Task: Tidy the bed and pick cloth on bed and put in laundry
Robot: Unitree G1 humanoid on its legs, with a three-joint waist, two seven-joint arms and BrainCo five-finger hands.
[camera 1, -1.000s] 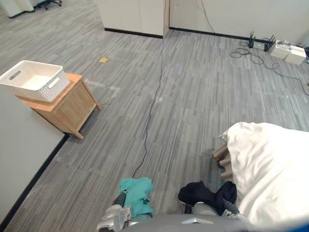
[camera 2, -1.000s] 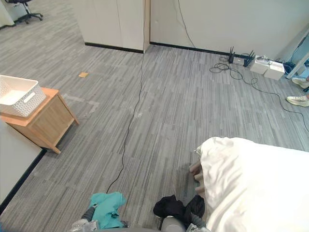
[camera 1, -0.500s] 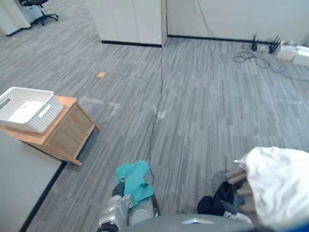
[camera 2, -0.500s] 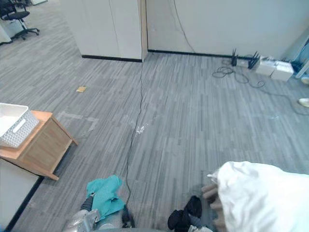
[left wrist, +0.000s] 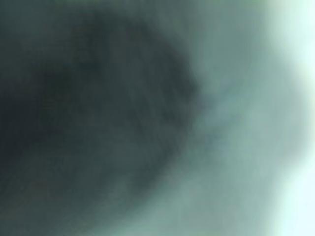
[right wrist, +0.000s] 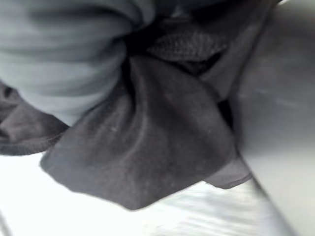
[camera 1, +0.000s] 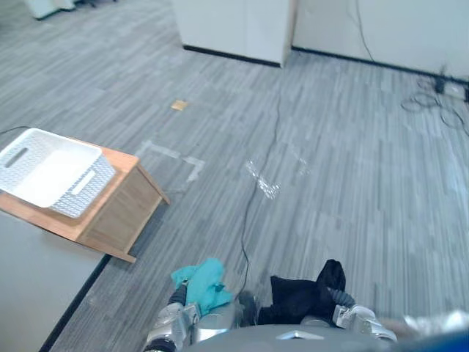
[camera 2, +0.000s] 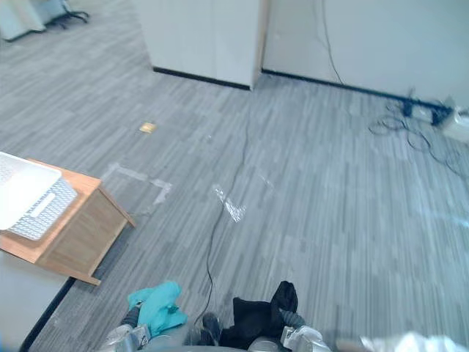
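Camera has swung left since the earlier frames, so the scene shifts, not the things. The white bedding (camera 1: pixel 447 323) is now a sliver at the lower right, and the white basket (camera 1: pixel 45 171) is closer in at the left. Both cloths are still with the hands.

The left robot hand (camera 1: pixel 174 328) is low in the head views with the teal cloth (camera 1: pixel 203 283) bunched over its front. Its grip cannot be told, and its wrist view is a teal blur. The right robot hand (camera 1: pixel 351 316) holds the black cloth (camera 1: pixel 299 296). In the right wrist view a silver finger (right wrist: pixel 64 59) curls over the black folds. Both cloths are up off the grey carpet floor (camera 1: pixel 352 183), side by side and apart.

The basket sits on the low wooden worktop (camera 1: pixel 121 209), toward its left edge, well apart from both hands. There are pale tape marks (camera 1: pixel 176 155) on the floor beyond the worktop and a white cabinet (camera 1: pixel 234 29) at the far wall.
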